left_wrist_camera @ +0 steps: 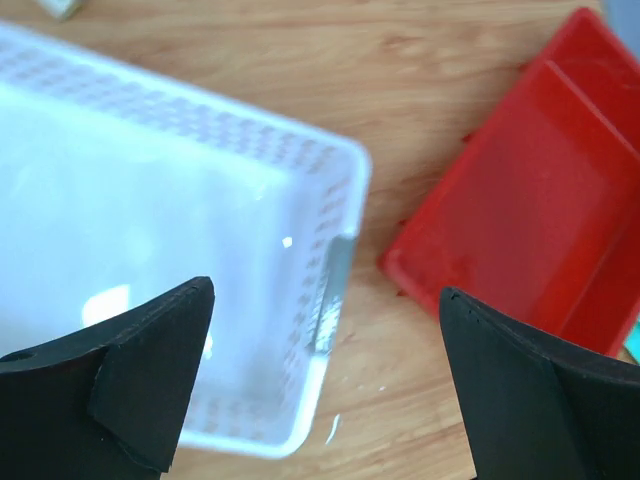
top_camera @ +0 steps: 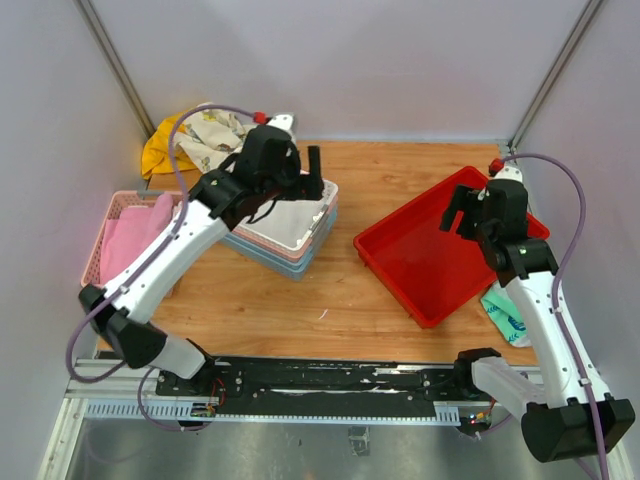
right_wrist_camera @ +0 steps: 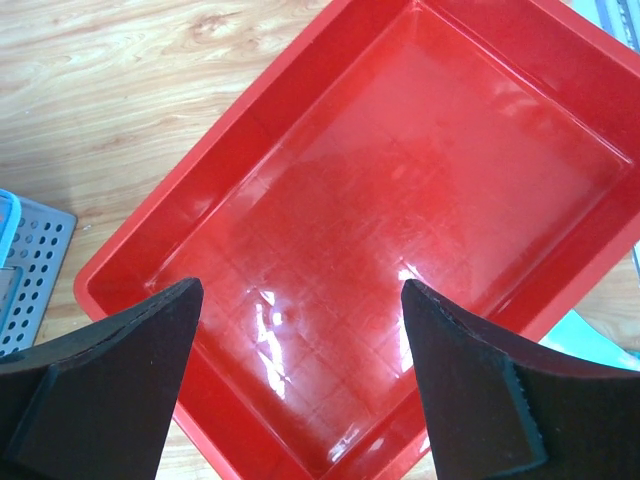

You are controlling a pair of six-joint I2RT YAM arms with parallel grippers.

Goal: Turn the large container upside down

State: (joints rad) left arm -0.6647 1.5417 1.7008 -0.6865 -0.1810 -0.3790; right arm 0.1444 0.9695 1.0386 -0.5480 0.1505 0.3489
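Observation:
The large container is a bright red rectangular bin (top_camera: 425, 258) resting open side up on the right half of the wooden table, turned diagonally. It also shows in the right wrist view (right_wrist_camera: 400, 190) and at the right edge of the left wrist view (left_wrist_camera: 545, 215). My right gripper (top_camera: 458, 215) hovers open and empty above the bin's inside, near its far right part; in its wrist view the gripper (right_wrist_camera: 300, 370) spans the bin floor. My left gripper (top_camera: 305, 180) is open and empty above a white perforated basket (left_wrist_camera: 150, 220); in its wrist view the gripper (left_wrist_camera: 325, 370) frames the basket's corner.
The white basket tops a stack of pink and blue baskets (top_camera: 285, 232) at centre left. A pink basket holding pink cloth (top_camera: 120, 240) sits at the left edge. Yellow and patterned cloths (top_camera: 195, 140) lie back left. A teal-printed item (top_camera: 505, 312) lies beside the bin's right side.

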